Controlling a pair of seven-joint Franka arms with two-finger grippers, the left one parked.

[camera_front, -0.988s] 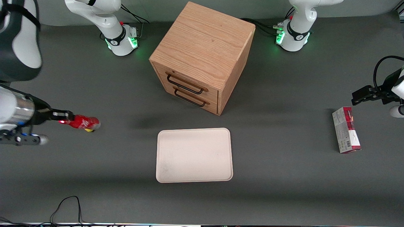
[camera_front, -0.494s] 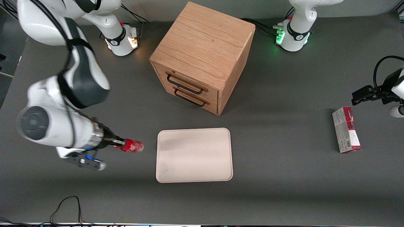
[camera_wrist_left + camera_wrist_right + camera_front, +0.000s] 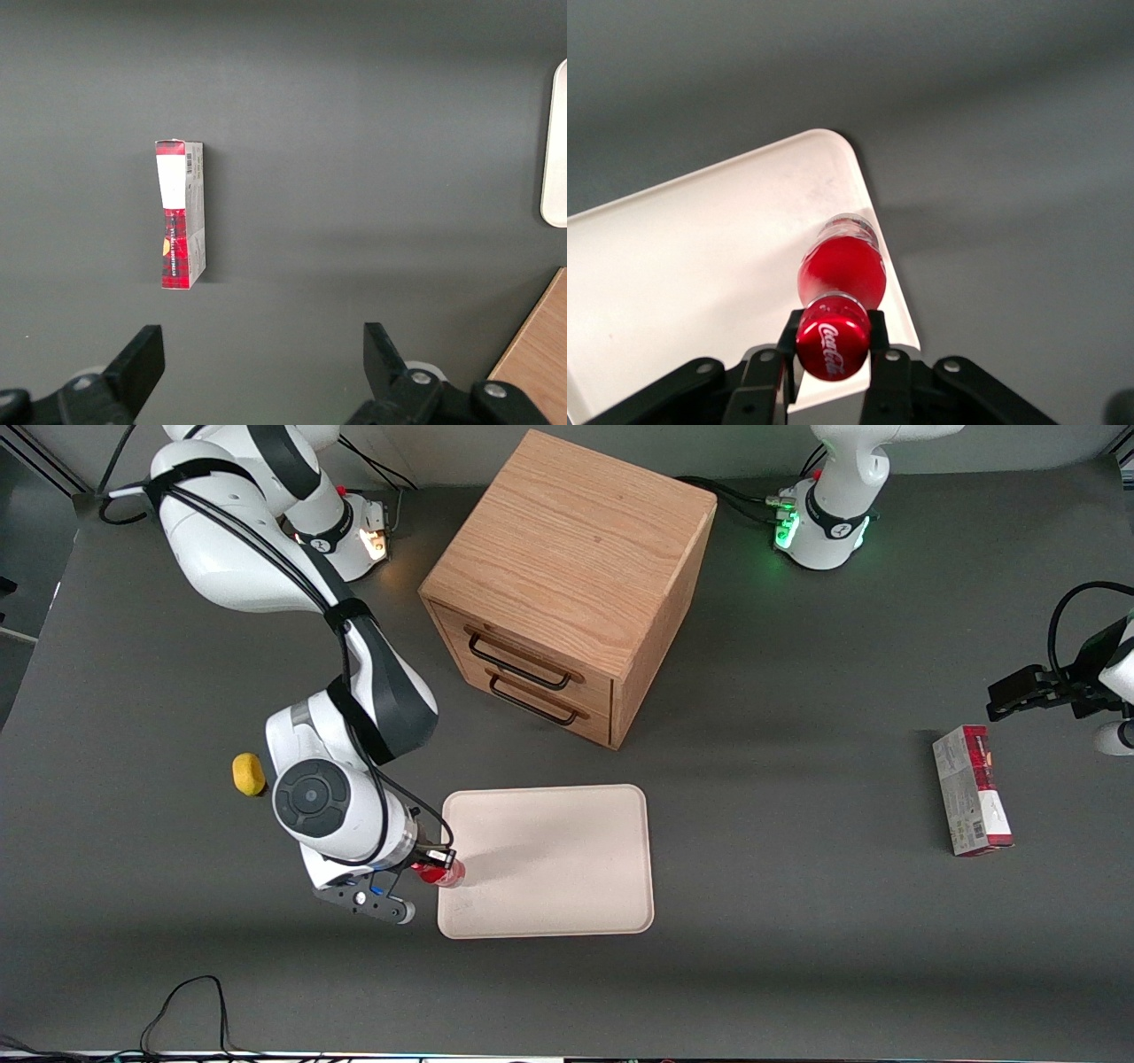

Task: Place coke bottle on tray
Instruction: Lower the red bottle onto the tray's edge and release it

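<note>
A: The coke bottle (image 3: pixel 842 270) is pinched at its neck by the gripper (image 3: pixel 832 347), above the tray (image 3: pixel 567 859) edge toward the working arm's end.

B: Carrying step, I think. Next move inward, lower, then release.

a red-and-white carton (image 3: pixel 181 215) lies flat on the grey table (image 3: pixel 354 133). a rounded edge of the cream tray (image 3: pixel 556 142) shows well apart from it, near a corner of wooden cabinet (image 3: pixel 540 354).
</note>
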